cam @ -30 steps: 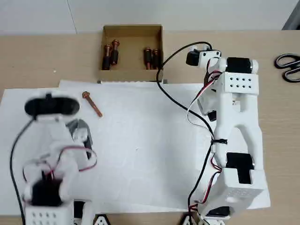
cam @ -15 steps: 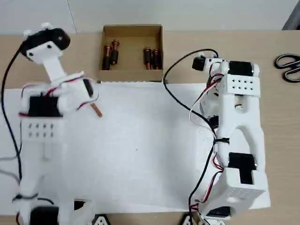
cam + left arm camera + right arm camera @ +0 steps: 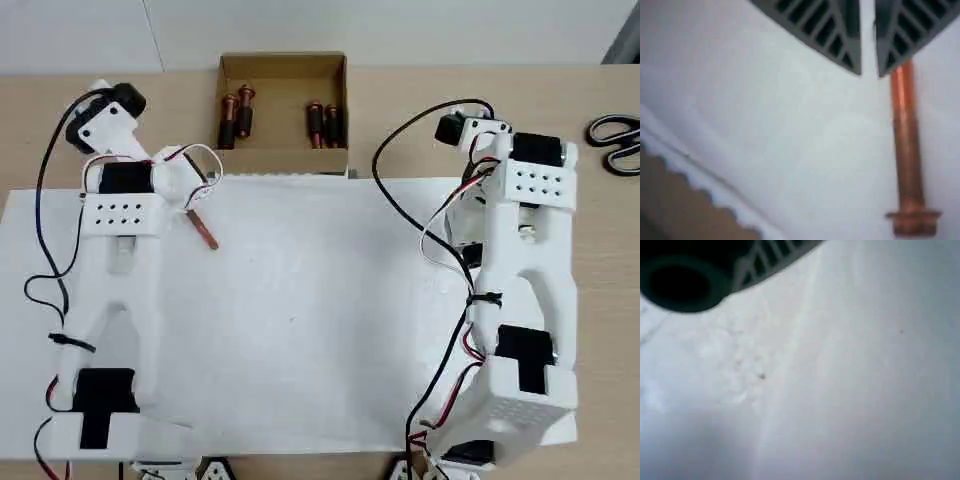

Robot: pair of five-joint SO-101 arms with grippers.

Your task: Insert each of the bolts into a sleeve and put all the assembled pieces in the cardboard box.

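A copper bolt (image 3: 207, 233) lies on the white paper (image 3: 300, 330), its head end under my left arm. In the left wrist view my left gripper (image 3: 868, 70) is shut but for a thin slit, holding nothing. Its tips hover right over the threaded end of the bolt (image 3: 905, 140), whose flanged head points away. The cardboard box (image 3: 283, 60) at the back holds several bolts in black sleeves (image 3: 237, 115). My right gripper (image 3: 464, 238) hangs low under its arm at the paper's right side. Beside its ribbed finger (image 3: 770, 257) shows the open end of a black sleeve (image 3: 680, 285), apparently held.
Scissors (image 3: 615, 140) lie at the table's far right edge. Cables loop from both arms, one reaching close to the box's right corner (image 3: 345, 165). The paper's middle lies bare between the arms.
My left arm swung from nearer the front out to the bolt and now stands over it. The right arm shifted slightly to the right.
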